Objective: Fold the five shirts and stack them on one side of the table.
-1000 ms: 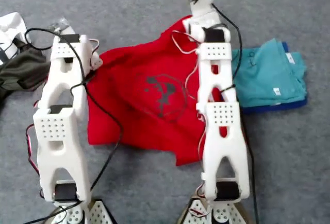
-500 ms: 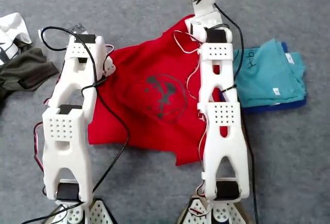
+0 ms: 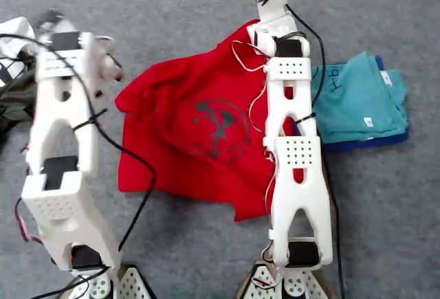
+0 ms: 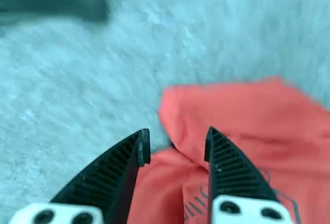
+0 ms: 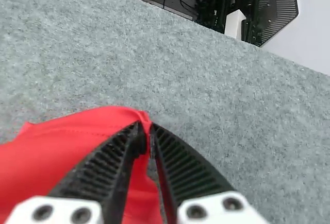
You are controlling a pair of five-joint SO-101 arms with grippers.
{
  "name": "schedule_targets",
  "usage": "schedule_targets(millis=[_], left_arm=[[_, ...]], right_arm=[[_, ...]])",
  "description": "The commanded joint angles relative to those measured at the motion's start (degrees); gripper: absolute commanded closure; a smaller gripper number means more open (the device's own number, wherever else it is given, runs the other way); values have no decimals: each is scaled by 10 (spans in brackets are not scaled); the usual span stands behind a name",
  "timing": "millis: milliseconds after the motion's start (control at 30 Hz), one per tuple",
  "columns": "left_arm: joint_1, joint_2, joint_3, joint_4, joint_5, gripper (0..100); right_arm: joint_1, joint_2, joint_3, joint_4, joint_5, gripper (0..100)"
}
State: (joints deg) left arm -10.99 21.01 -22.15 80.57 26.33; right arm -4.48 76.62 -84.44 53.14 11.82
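A red shirt (image 3: 192, 141) with a dark print lies spread and rumpled in the middle of the grey table. My right gripper (image 3: 253, 32) is at the shirt's far corner, and in the right wrist view it (image 5: 148, 130) is shut on the red hem (image 5: 56, 141). My left gripper (image 3: 113, 72) is off the shirt's left edge, over bare table. In the left wrist view it (image 4: 174, 142) stands open above the bunched red sleeve (image 4: 247, 116), holding nothing.
A folded teal shirt (image 3: 354, 100) lies on a folded blue one (image 3: 385, 137) at the right side. A dark green shirt (image 3: 12, 100) and a white one (image 3: 14, 34) lie crumpled at the left edge. Cables trail along both arms.
My left arm has risen off the red shirt's left sleeve, which now lies bunched. The right arm and its hold on the far corner are unchanged.
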Motion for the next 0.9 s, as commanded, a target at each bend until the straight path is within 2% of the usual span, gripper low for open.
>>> schedule_targets(millis=[0, 67, 233, 333, 667, 867], left_arm=[[-20, -35, -2, -27, 1, 812], [-23, -30, 11, -78, 10, 812], [-19, 34, 33, -194, 109, 808], [-4, 105, 13, -205, 153, 808], [44, 272, -219, -104, 191, 809], [64, 342, -334, 0, 205, 808]], right_arm=[[7, -5, -29, -12, -4, 996], [7, -5, -29, -11, -4, 996], [6, -4, -29, -11, -2, 996], [0, -3, -29, -11, 15, 996], [-8, -2, -28, -11, 25, 996], [-9, -1, -28, -10, 38, 996]])
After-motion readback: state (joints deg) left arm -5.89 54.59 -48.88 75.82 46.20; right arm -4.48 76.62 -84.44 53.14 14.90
